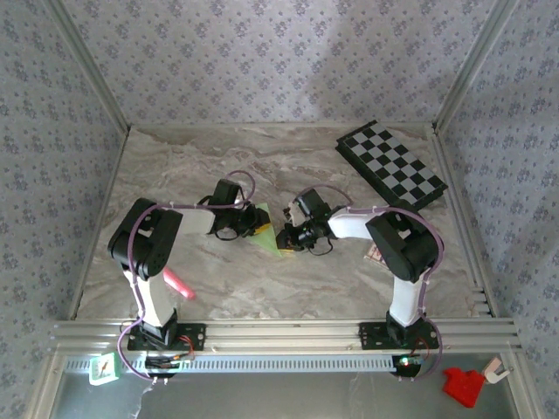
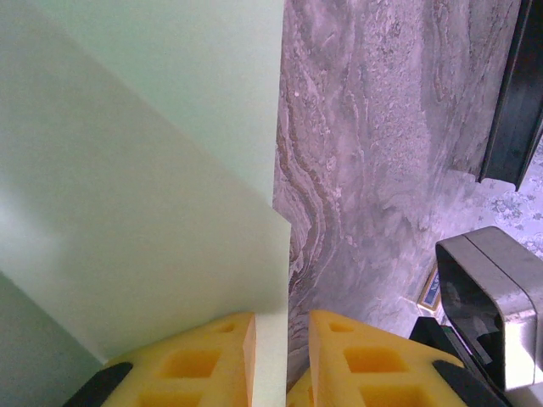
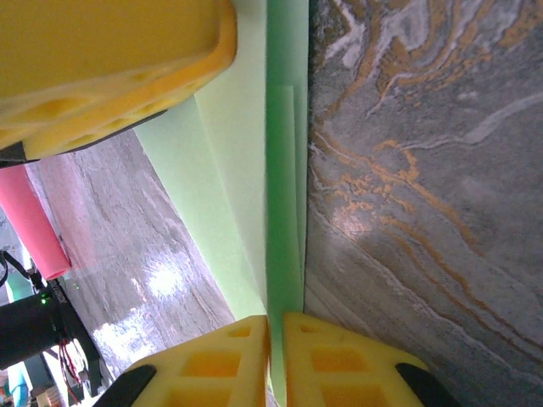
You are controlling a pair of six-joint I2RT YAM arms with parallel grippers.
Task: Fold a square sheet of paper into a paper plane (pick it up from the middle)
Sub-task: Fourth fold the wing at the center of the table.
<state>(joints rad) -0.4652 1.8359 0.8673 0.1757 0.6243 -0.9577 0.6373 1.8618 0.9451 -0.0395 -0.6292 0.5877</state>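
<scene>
Paper plane [image 1: 265, 234] btw marker [image 1: 179, 285], board [image 1: 391, 164]

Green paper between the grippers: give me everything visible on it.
The green paper is thin, pale, plain and unmarked. It is already folded: overlapping layers with straight creased edges show in both wrist views, and from above it reads as a narrow wedge. It sits mid-table between the arms. The left gripper and right gripper each have their yellow fingers part open at an edge. Whether it also touches the marble-look table cannot be told.
</scene>
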